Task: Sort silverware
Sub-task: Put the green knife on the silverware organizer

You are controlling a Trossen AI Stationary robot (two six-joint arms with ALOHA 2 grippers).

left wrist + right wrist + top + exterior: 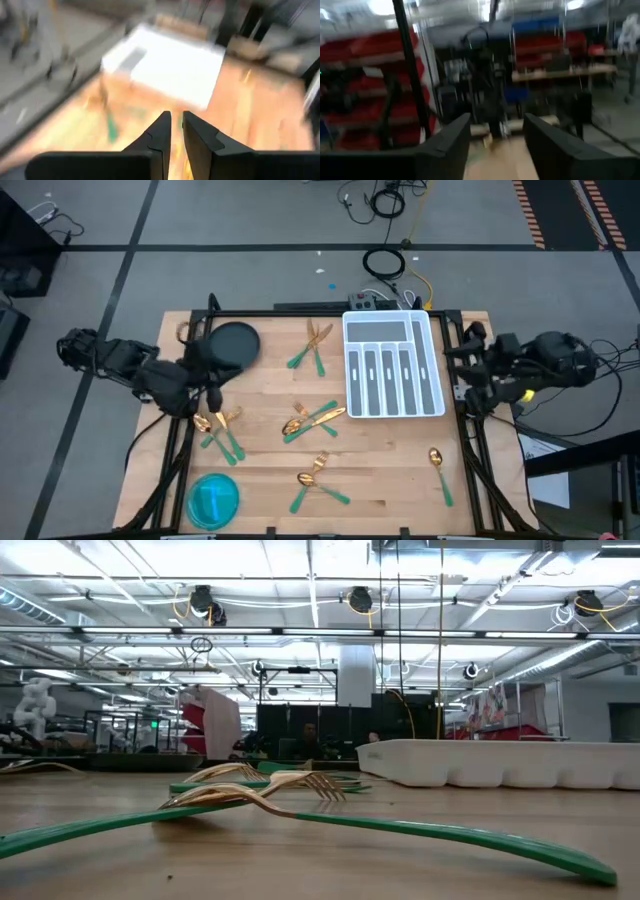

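The silverware, gold heads on slim green handles, lies in loose groups on the wooden table: a pair at the far middle [315,345], a heap at the centre [312,418], a group near the front [320,480], one at the left [220,430] and a lone spoon at the right [438,470]. Two forks [250,798] lie crossed close in the low view. My left gripper [210,388] [176,117] hangs over the table's left part, its fingers a narrow gap apart with nothing between. My right gripper [455,368] [497,122] is at the right edge, open and empty.
A white compartmented tray [432,360] [500,762] stands at the far right of the table. A dark round plate [235,342] sits at the far left, and a round blue dish [213,500] at the near left. Cables and a box lie beyond the far edge.
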